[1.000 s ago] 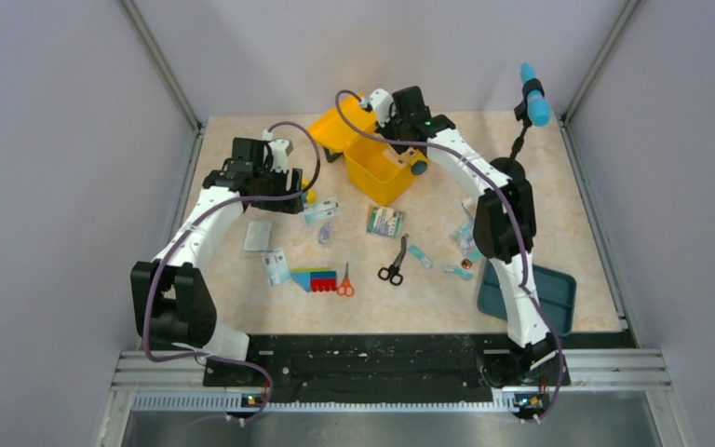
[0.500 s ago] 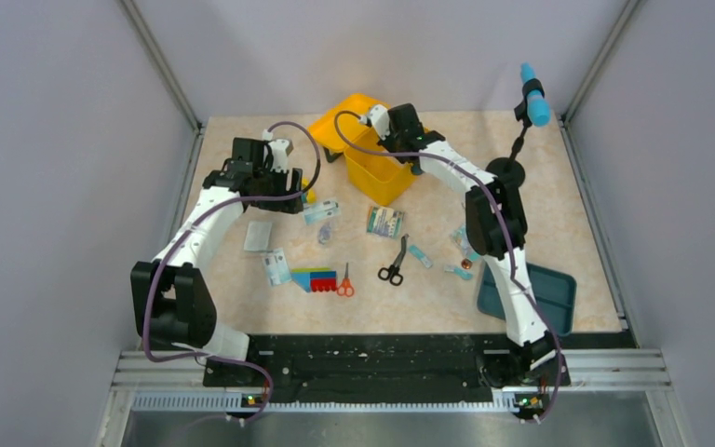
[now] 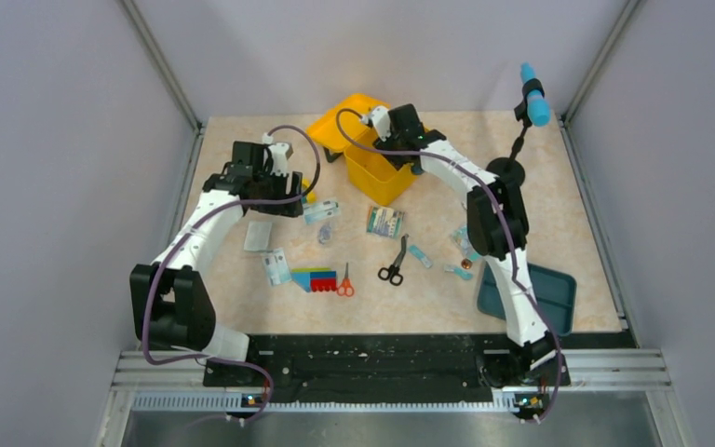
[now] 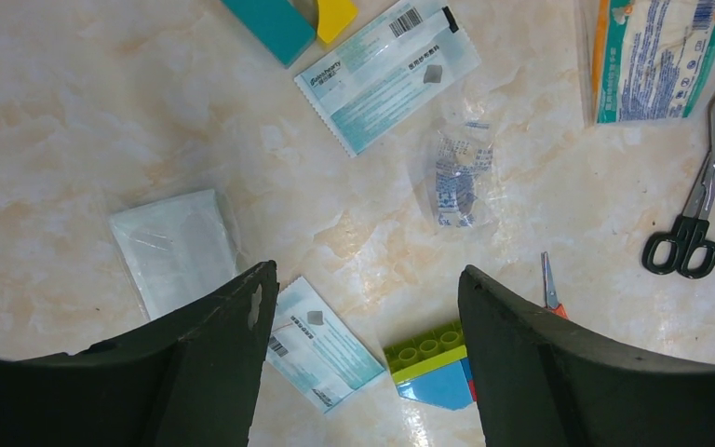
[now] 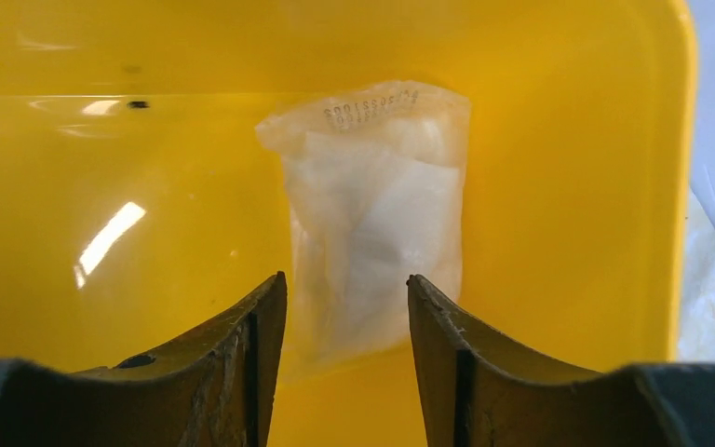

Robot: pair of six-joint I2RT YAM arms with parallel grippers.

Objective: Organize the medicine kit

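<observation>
- Clutter nearest the arm bases: a dark teal tray [image 3: 559,296] sits far behind the right gripper, close to that arm's base. A toy block [image 3: 313,277] and orange scissors [image 3: 344,284] lie behind the left gripper.
- The left gripper [image 4: 368,275] hovers over the table with its fingers spread wide and nothing between them.
- Bare table shows under its gap. A printed sachet [image 4: 321,345] pokes out beside one finger, and a flat clear pouch [image 4: 172,247] lies just outside that same finger.
- Ahead of its fingertips lie a small clear packet [image 4: 456,182] and, farther on, a longer sachet [image 4: 386,70]. Black scissors [image 4: 694,209] lie well off to the other finger's side.
- The medicine kit [image 3: 382,175] stands at the far part of the table with its lid swung back, directly under the right gripper.
- The right gripper [image 5: 346,284] points down into the yellow box. Its fingers are parted and grip nothing.
- A white pouch [image 5: 372,214] lies inside the box, just ahead of and below the fingertips, reaching toward the wall ahead of them. It does not look pinched.
- The step in hand looks like dropping this pouch into the kit, with the release about done and most supplies not yet packed.
- Next, the right arm should probably rise straight out, clear of the walls and without dragging the pouch.
- The clear packet ahead of the left gripper seems the handiest next pick. Such thin, flat packets likely call for a low approach and closing on an edge.
</observation>
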